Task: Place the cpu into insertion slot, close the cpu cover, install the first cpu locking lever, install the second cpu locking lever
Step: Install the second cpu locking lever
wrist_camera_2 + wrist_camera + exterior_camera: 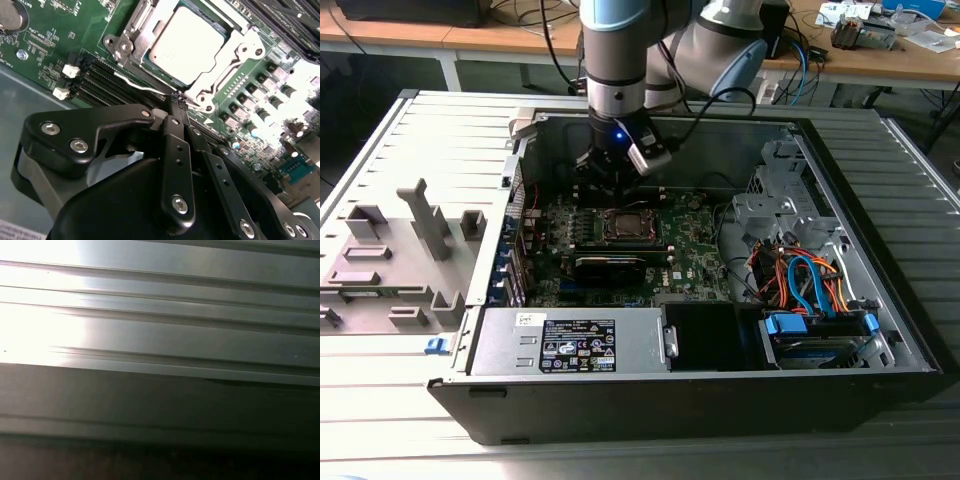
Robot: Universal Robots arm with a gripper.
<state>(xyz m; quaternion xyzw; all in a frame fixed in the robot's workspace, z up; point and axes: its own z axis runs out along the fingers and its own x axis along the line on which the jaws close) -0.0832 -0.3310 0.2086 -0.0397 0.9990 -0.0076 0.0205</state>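
The big black computer case [700, 390] lies open on the ribbed grey table [410, 400]. Inside is the green board [695, 255] w/ the power box [570, 340] in front & orange and blue wires [810, 285] on the exterior view's right. The arm [615, 60] reaches down into the case. Its gripper [177, 107] is right at the edge of the insertion slot [125, 47], jaws pressed together, tips by a thin silver lever [137, 86]. The cpu [187, 45] sits in the slot. The cpu cover [235, 50] lies flat around it.
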